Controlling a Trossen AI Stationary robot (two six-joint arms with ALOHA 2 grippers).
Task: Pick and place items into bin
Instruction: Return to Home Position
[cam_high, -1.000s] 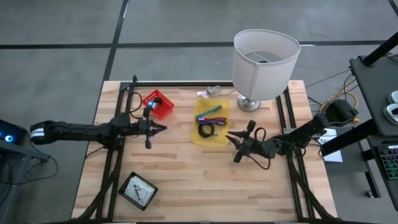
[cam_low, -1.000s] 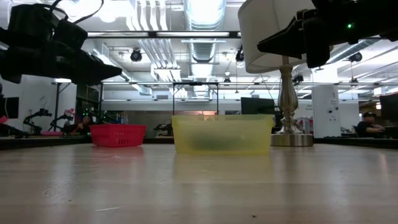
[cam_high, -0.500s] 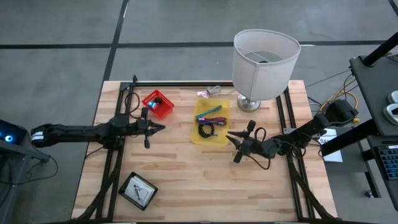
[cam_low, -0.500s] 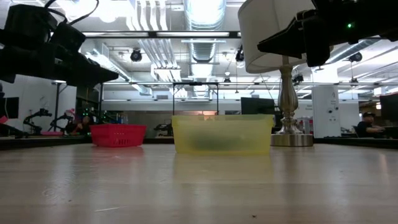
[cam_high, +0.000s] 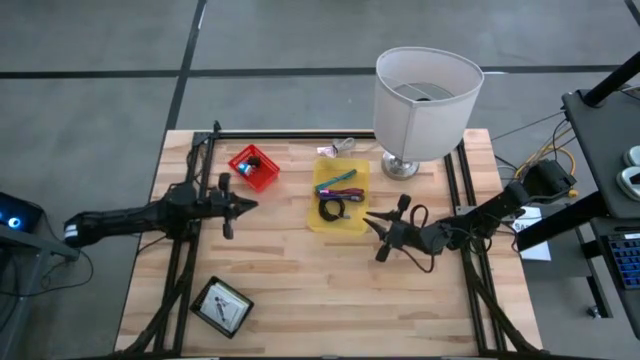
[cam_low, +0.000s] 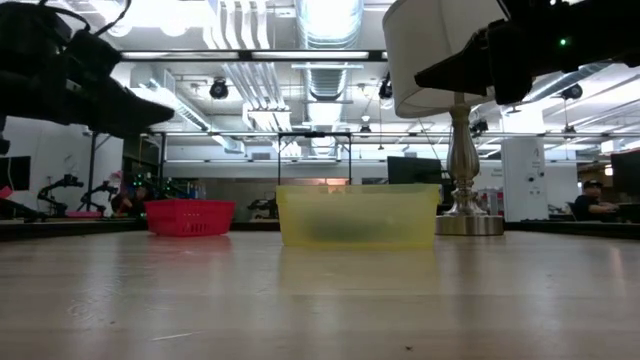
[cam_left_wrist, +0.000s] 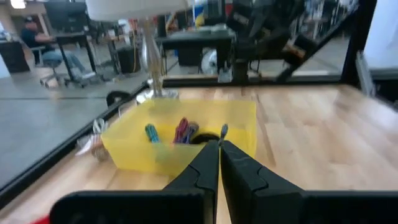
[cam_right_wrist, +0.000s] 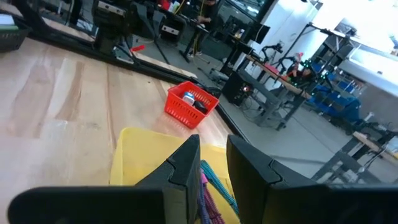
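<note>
The yellow bin (cam_high: 340, 226) (cam_low: 357, 215) stands mid-table. In it lie a teal cable (cam_high: 334, 180) (cam_left_wrist: 151, 132), a purple cable (cam_high: 343, 193) (cam_left_wrist: 181, 130) and a coiled black cable (cam_high: 333, 209). Small pale items (cam_high: 338, 148) lie on the wood just beyond the bin's far side. My left gripper (cam_high: 252, 203) (cam_left_wrist: 219, 146) hovers shut above the table, left of the bin and pointing at it. My right gripper (cam_high: 368, 219) (cam_right_wrist: 212, 146) hovers open at the bin's right near corner, holding nothing.
A red basket (cam_high: 254, 167) (cam_right_wrist: 191, 103) with small things inside sits toward the far left. The white-shaded lamp (cam_high: 425, 100) stands at the bin's far right. A dark tray (cam_high: 222, 305) lies near the front left edge. Bare wood stretches along the near side.
My left gripper has drawn back a little toward the table's left edge, away from the bin, staying shut. The right arm and the things in the bin have kept still.
</note>
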